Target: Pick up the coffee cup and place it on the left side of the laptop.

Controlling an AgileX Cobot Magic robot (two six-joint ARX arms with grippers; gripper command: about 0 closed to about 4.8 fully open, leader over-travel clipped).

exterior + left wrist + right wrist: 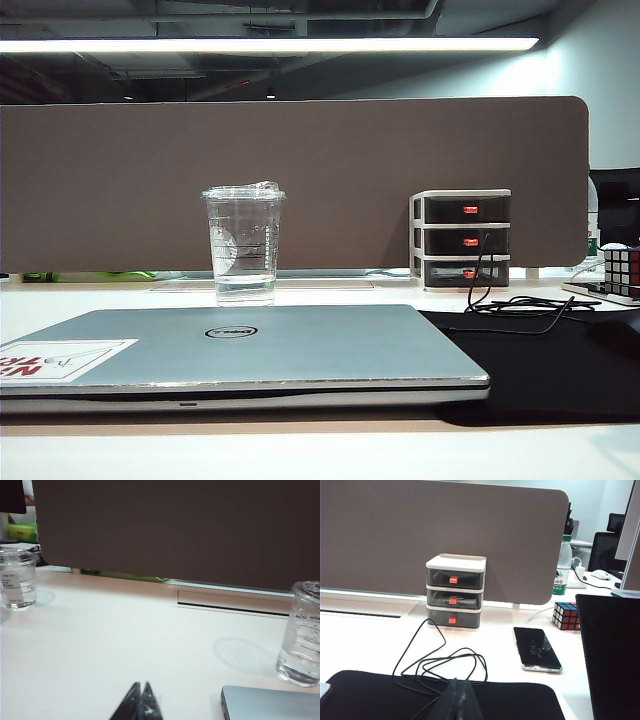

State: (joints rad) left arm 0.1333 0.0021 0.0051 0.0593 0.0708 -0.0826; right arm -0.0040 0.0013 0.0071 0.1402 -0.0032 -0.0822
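White desk (90, 300): coffee cup (243, 244) behind laptop (300, 345) (grippers (141, 700) (457, 700) closed).

white table (320, 455) carries laptop (250, 350), coffee cup (244, 245), black mat (540, 365), drawer unit (462, 238), cube (622, 272).

Open desk (110, 645) is lying left of the laptop (250, 350), bare up to a second clear cup (17, 580) far left. The coffee cup (243, 245) is standing behind the laptop, the brown partition (300, 180) walling the back. Rightward, a tangled cable (445, 665), drawer unit (455, 592) and phone (536, 649) are out of the way.
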